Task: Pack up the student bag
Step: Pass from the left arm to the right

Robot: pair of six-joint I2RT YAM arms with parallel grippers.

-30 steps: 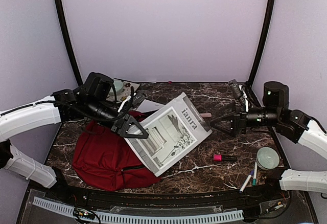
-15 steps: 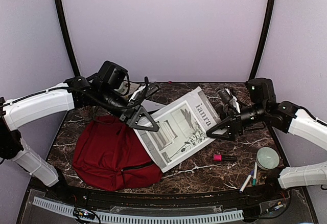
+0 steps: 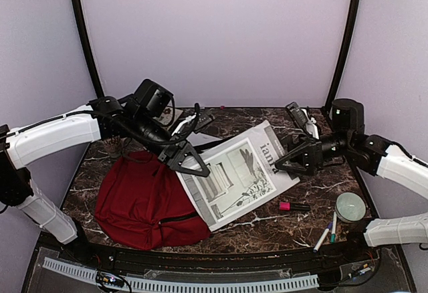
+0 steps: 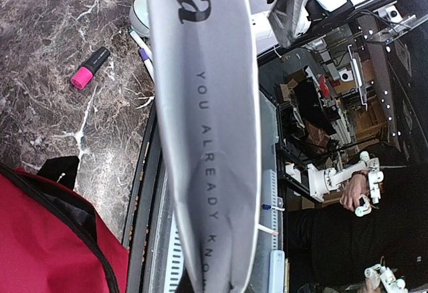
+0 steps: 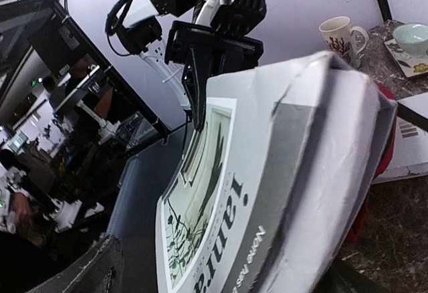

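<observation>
Handing over the floppy grey-and-white paper magazine [image 3: 231,176]: left gripper [image 3: 195,166] clamps its 9 o'clock edge; right gripper [image 3: 289,166], jaws wide, should bite squarely at 3 o'clock.

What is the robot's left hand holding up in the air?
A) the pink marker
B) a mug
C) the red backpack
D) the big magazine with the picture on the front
D: the left gripper is shut on the edge of the magazine, which tilts up off the table beside the student bag.
</observation>
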